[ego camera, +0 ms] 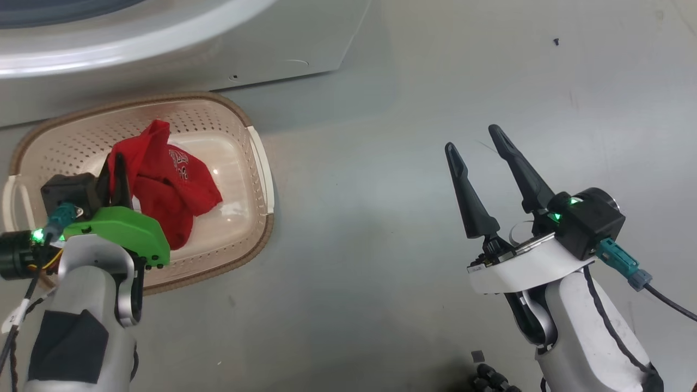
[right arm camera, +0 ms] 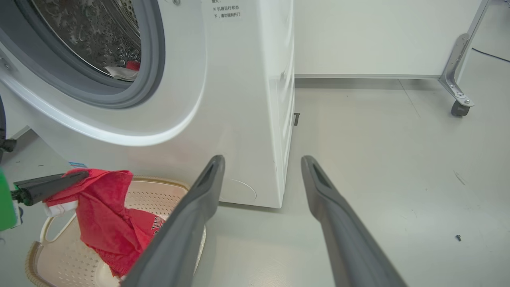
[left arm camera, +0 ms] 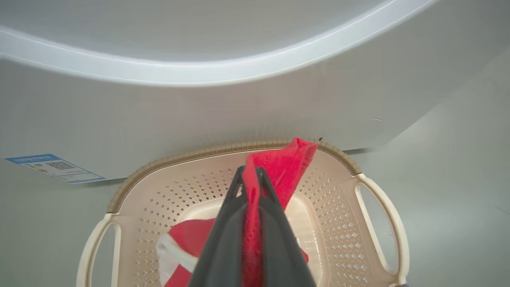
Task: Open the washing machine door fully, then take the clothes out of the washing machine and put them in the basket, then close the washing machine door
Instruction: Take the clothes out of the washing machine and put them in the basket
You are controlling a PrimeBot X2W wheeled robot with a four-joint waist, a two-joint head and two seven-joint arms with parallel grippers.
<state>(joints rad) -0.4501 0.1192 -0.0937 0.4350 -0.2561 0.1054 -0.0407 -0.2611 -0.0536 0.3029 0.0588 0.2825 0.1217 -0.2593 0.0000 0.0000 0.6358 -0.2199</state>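
Note:
My left gripper (ego camera: pixel 117 163) is shut on a red garment (ego camera: pixel 169 185) and holds it over the cream basket (ego camera: pixel 256 158), its lower folds resting inside. The left wrist view shows the red cloth (left arm camera: pixel 279 167) pinched between the closed fingers above the basket (left arm camera: pixel 378 207). In the right wrist view the same garment (right arm camera: pixel 103 211) hangs from the left gripper (right arm camera: pixel 81 175) into the basket (right arm camera: pixel 167 191). The white washing machine (right arm camera: pixel 239 99) stands behind with its drum opening exposed; a bit of red and white clothing (right arm camera: pixel 125 69) lies in the drum. My right gripper (ego camera: pixel 479 141) is open and empty over the floor. The door is out of view.
The basket sits on the grey floor right against the machine's front. A blue QR label (left arm camera: pixel 55 167) is on the machine's lower front. A wheeled metal frame leg (right arm camera: pixel 458 79) stands at the far right by the wall. A small screw (right arm camera: pixel 458 238) lies on the floor.

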